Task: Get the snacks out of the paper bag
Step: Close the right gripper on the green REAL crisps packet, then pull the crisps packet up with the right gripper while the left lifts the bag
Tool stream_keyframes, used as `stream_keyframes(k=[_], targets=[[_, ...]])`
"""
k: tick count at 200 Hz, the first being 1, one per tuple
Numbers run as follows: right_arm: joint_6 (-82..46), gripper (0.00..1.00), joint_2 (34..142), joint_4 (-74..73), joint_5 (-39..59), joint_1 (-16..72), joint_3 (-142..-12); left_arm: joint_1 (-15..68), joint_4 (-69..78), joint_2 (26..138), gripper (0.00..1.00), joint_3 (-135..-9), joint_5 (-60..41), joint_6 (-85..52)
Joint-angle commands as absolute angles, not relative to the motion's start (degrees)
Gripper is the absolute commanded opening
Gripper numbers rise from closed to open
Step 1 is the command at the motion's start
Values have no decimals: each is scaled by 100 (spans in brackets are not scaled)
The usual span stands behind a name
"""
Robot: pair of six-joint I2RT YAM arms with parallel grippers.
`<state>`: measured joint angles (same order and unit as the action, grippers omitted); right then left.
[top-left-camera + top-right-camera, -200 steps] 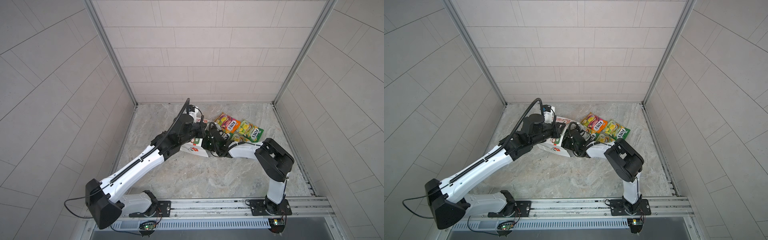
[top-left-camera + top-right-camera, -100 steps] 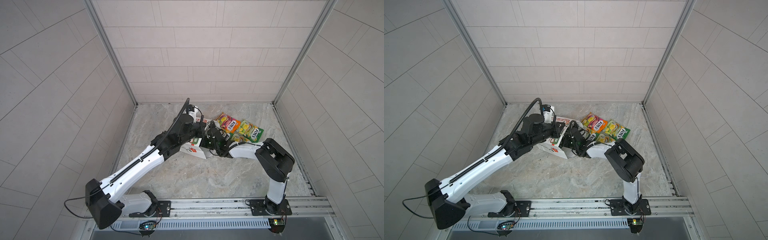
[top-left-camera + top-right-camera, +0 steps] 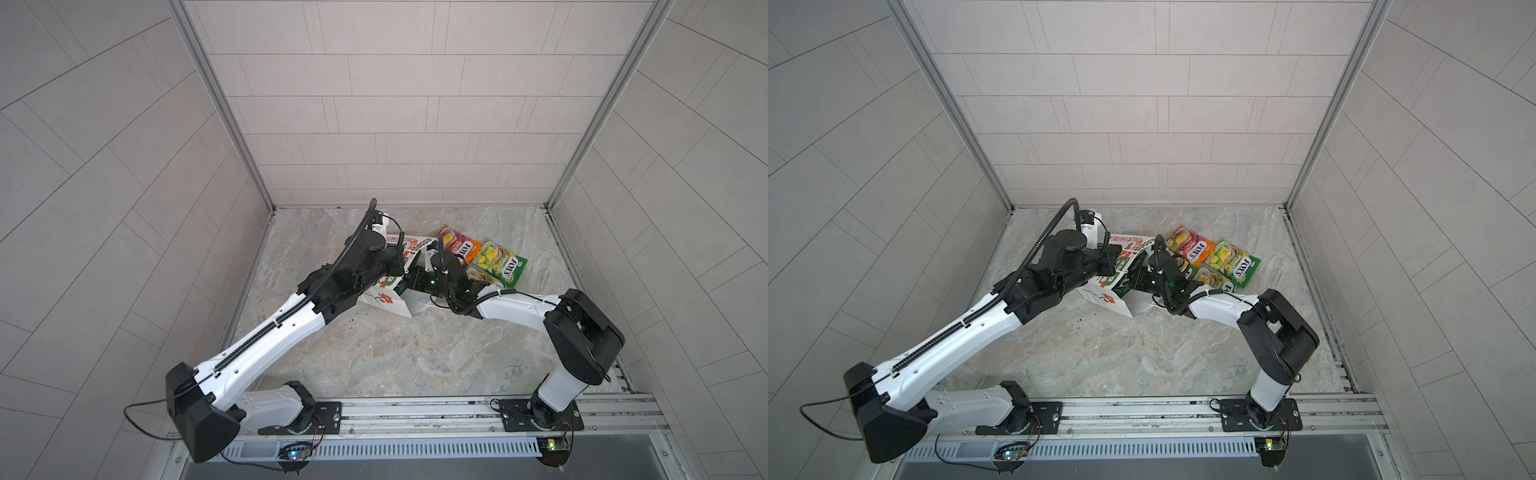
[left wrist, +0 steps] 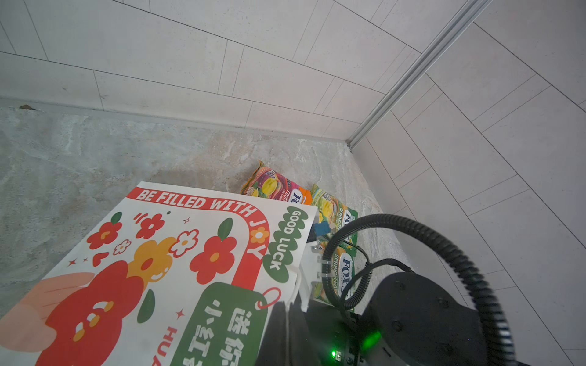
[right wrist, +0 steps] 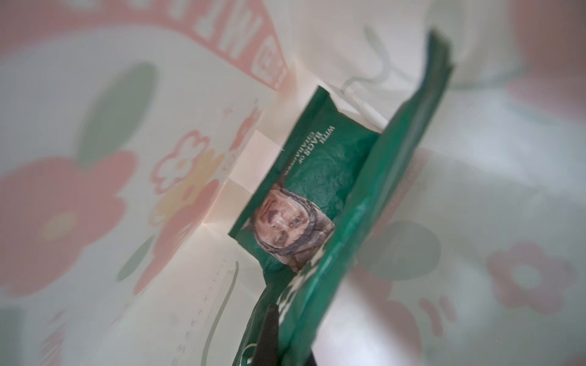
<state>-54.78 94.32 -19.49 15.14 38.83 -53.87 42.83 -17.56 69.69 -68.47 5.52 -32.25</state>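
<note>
Both are clenching: my left tool [image 4: 287, 313] gripping the bag [image 4: 158, 253] at its mouth edge, right tool [image 5: 272, 342] pinching the crisps [image 5: 317, 177] inside.

The paper bag [image 4: 177, 253] is matt, the pouches [image 3: 500, 266] glossy plastic, the crisp bag [image 5: 317, 164] crinkled, shiny film

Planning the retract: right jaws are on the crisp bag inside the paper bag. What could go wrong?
Right gripper seems to pinch the crisp bag by its edge; it may slip free.
The paper bag may drag along with it.
FOX'S pouches lie beside the mouth; the retract may sweep them.
</note>
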Motion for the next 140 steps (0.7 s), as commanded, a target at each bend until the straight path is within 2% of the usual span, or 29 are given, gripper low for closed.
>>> stream_keyframes(k=[1, 111, 140], targets=[[-5323, 0, 9057, -1933, 1614, 3860, -5422, 4307, -1902, 6844, 0, -6952, 859, -3096], [-4904, 0, 8084, -1250, 1568, 3855, -5528, 4307, -2045, 6837, 0, -6923, 1307, -3185], [-4890, 0, 7843, -1616, 1454, 3852, -5343, 4307, -2088, 6841, 0, -6913, 1417, -3199]])
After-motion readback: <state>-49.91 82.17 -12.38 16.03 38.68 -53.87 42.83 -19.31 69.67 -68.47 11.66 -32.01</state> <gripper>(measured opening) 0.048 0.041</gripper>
